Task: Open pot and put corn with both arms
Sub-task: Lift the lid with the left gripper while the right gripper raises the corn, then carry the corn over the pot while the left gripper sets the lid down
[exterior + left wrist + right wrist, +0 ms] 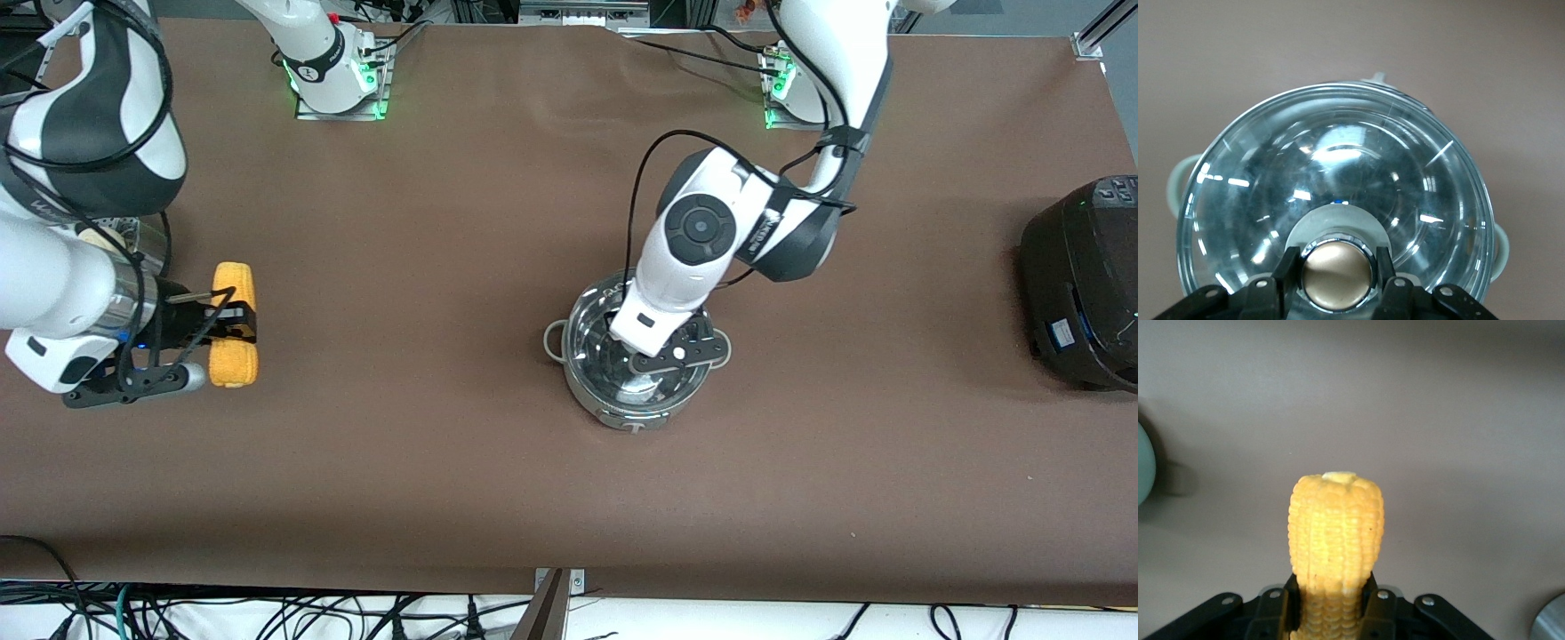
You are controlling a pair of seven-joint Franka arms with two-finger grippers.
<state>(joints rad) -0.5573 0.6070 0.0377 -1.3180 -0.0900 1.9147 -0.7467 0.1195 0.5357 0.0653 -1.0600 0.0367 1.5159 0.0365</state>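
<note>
From the front view, the pot (637,364) stood on the brown bench (444,462) about midway along it, lid (622,342) on. The left end effector (662,356) sat on top of the lid, its arm covering much of the glass. Toward the right arm's end, the right end effector (233,324) was clamped across the middle of the corn (235,323); the cob was held well above the bench. A steel vessel (133,240) showed partly under the right arm. A black cooker (1085,284) stood at the left arm's end, well apart from the pot.

In the left wrist view, the left end effector (1338,275) was closed on the copper-coloured knob (1338,277), one finger at each side. The pot's grey handles (1179,183) stuck out past the rim.

In the right wrist view, the right end effector (1331,603) gripped the corn (1336,533) between its fingers, the cob's end pointing away over bare bench. A pale rounded edge (1143,463) and a grey one (1551,620) showed at the borders; I couldn't tell what they were.
</note>
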